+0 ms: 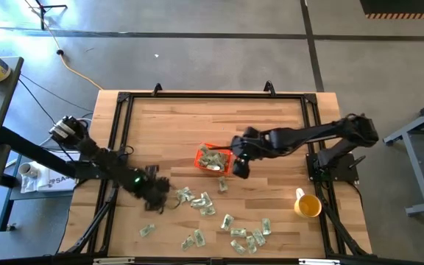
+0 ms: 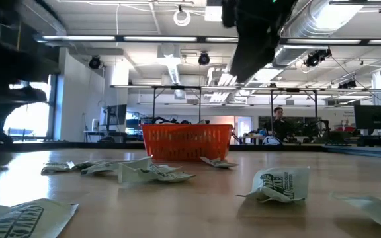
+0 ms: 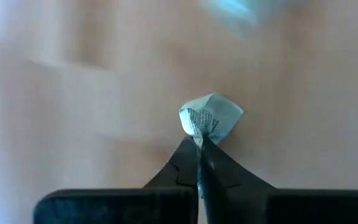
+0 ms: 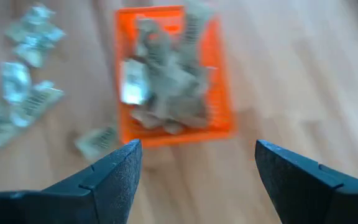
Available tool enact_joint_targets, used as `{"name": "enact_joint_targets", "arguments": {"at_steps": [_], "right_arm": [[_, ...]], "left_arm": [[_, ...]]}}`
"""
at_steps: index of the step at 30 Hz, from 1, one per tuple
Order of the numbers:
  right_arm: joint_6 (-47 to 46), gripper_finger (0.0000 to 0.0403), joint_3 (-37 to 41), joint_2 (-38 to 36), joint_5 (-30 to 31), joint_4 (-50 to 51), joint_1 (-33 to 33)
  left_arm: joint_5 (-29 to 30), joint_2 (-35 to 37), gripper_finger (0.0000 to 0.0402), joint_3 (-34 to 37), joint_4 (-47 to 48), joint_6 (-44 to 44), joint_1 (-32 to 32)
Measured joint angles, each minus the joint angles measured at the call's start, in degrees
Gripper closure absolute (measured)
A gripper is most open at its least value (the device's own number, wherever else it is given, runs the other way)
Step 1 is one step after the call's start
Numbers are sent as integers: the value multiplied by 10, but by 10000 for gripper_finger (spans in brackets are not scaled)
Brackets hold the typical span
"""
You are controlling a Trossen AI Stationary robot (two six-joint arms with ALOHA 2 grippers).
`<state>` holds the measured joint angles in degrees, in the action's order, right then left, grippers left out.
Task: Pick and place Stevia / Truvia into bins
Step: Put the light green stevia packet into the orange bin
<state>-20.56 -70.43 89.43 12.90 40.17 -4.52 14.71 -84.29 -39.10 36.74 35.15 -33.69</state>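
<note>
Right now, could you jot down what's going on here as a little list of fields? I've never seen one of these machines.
Bin: orange basket mid-table, several sachets inside
Loose sachets: scattered on the table near its front edge
Left gripper: fingers shut on a crumpled sachet, above the table left of the loose sachets
Right gripper: fingers open, empty, beside the basket
Cup: yellow, right side, apart from the sachets

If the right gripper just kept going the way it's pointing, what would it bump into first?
Probably the orange basket, already piled with sachets. The right gripper is open and aimed at it, with only bare table in between. Depth is hard to judge.
</note>
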Motion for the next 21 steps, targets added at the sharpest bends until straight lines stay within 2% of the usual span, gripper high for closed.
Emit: {"name": "enact_joint_targets", "arguments": {"at_steps": [3,5,9,13,16,19,21], "right_arm": [[-3,100,0,-39,69,78,-17],[-19,100,1,-63,77,135,-20],[-52,100,1,-101,97,233,-20],[-70,100,1,-136,119,269,-23],[-69,100,1,-154,120,276,-23],[-60,100,1,-162,119,283,-19],[-52,100,1,-161,111,283,-14]], "left_arm": [[50,0,342,-20,4,-28,59],[57,0,335,-44,0,-76,105],[87,1,365,-104,-19,-198,199],[85,1,370,-150,-102,-298,284],[39,-8,365,-164,-203,-339,342],[-63,-36,329,-164,-262,-344,386],[-102,-59,303,-164,-280,-316,403]]}}
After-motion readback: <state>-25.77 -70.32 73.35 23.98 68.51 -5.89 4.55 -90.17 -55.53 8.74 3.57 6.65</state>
